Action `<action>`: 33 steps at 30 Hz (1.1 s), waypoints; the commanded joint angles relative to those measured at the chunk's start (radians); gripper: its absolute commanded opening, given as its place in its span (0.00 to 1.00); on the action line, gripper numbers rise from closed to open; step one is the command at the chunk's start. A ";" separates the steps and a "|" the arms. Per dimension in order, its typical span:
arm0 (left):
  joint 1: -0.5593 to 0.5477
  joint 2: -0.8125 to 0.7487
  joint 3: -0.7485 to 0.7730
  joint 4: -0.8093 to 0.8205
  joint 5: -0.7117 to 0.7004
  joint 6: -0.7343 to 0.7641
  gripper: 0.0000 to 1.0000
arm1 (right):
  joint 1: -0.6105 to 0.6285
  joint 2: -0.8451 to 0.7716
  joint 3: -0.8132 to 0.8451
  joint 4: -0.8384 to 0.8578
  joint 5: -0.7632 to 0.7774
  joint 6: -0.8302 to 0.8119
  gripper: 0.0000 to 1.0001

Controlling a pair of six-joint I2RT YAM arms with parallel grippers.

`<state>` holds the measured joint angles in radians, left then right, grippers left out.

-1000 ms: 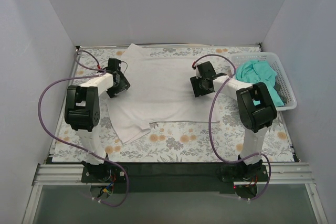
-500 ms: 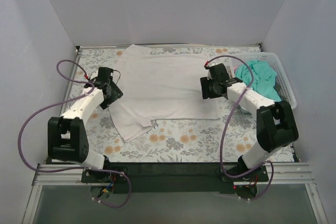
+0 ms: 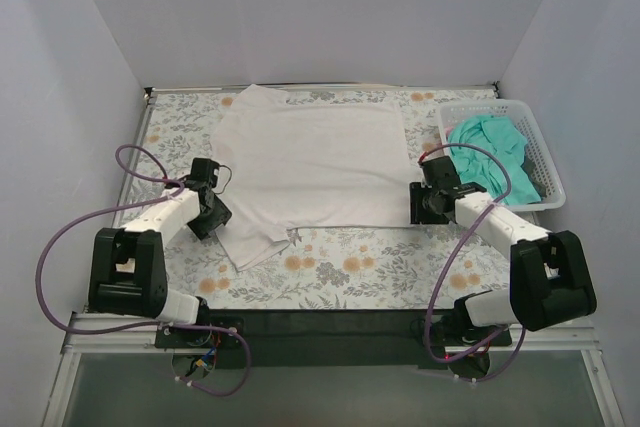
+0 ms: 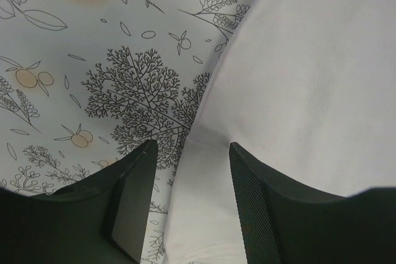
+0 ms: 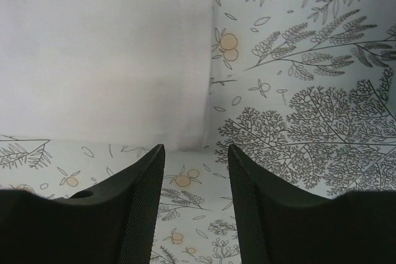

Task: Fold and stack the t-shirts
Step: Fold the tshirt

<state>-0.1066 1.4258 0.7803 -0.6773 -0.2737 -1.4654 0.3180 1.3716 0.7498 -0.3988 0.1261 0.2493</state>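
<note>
The white t-shirt (image 3: 310, 162) lies spread flat on the flowered table; its left sleeve (image 3: 250, 242) juts toward the front. My left gripper (image 3: 213, 214) is open and low at the shirt's left edge; in the left wrist view (image 4: 192, 153) the sleeve cloth (image 4: 204, 208) lies between the jaws. My right gripper (image 3: 420, 209) is open just off the shirt's front right corner (image 5: 185, 134), with bare tablecloth between its jaws (image 5: 195, 153). The teal-green t-shirt (image 3: 490, 152) lies crumpled in the basket.
The white lattice basket (image 3: 545, 172) stands at the right edge of the table. Grey walls close in the back and both sides. The arm bases and purple cables (image 3: 70, 237) sit along the near edge.
Both grippers have moved toward the front, from the shirt's middle sides down to its front left sleeve and front right corner. The shirt lies about as flat and wide as before.
</note>
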 commanded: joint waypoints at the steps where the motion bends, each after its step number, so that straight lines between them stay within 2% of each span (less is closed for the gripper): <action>1: 0.002 0.012 -0.003 0.059 -0.015 -0.012 0.47 | -0.039 -0.057 -0.029 0.023 -0.009 0.022 0.44; 6: 0.004 0.041 -0.010 0.079 -0.004 -0.007 0.41 | -0.071 -0.060 -0.052 0.031 -0.034 0.034 0.42; 13: 0.002 0.050 -0.024 0.099 0.001 0.017 0.24 | -0.096 -0.046 -0.061 0.055 -0.074 0.041 0.42; 15: 0.004 0.041 -0.029 0.099 -0.001 0.022 0.16 | -0.096 -0.046 -0.056 0.066 -0.104 0.042 0.42; 20: 0.004 0.016 -0.038 0.093 -0.002 0.030 0.06 | -0.094 -0.039 -0.043 0.075 -0.118 0.061 0.42; 29: 0.004 -0.002 -0.042 0.073 -0.002 0.034 0.01 | -0.094 0.020 -0.072 0.087 -0.109 0.085 0.38; 33: 0.004 -0.010 -0.042 0.064 -0.001 0.031 0.00 | -0.096 0.029 -0.089 0.103 -0.105 0.087 0.32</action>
<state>-0.1066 1.4559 0.7578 -0.5838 -0.2707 -1.4372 0.2283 1.3907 0.6823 -0.3244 0.0196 0.3191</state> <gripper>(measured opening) 0.033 0.327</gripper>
